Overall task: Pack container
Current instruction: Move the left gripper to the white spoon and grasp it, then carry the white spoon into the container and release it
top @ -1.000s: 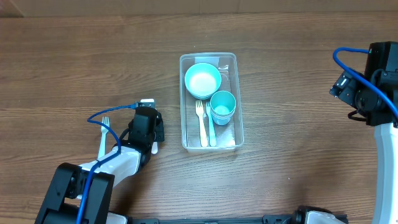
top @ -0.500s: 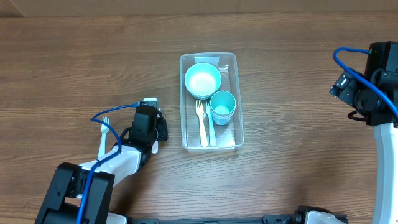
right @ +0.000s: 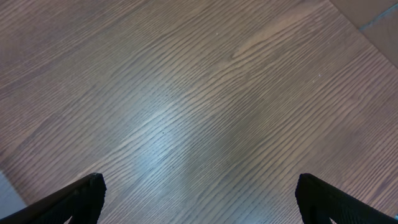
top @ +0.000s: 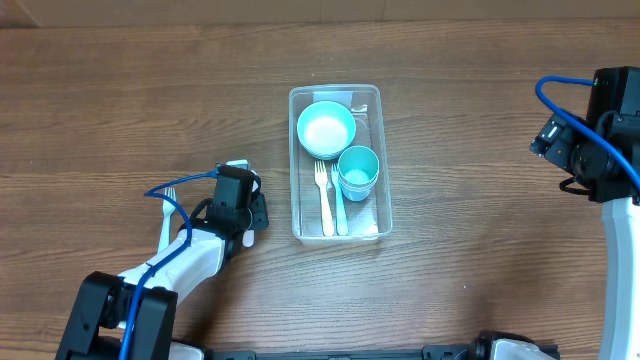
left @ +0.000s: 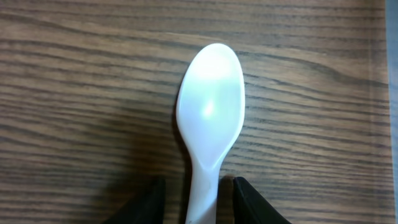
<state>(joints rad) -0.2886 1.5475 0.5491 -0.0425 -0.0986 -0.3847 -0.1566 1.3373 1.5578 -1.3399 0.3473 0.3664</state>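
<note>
Nothing readable is showing in any view: no text, labels, brands, numbers or signs are appearing on anything in the pictures.

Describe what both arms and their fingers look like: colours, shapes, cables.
Both the left arm and right arm have white links, black joint housings and a blue cable looping alongside. The left fingers and right fingers are black and tapered.

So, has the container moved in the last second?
No. The container sits on the same grain lines of the table, with the same gap to the light blue fork left of it.
</note>
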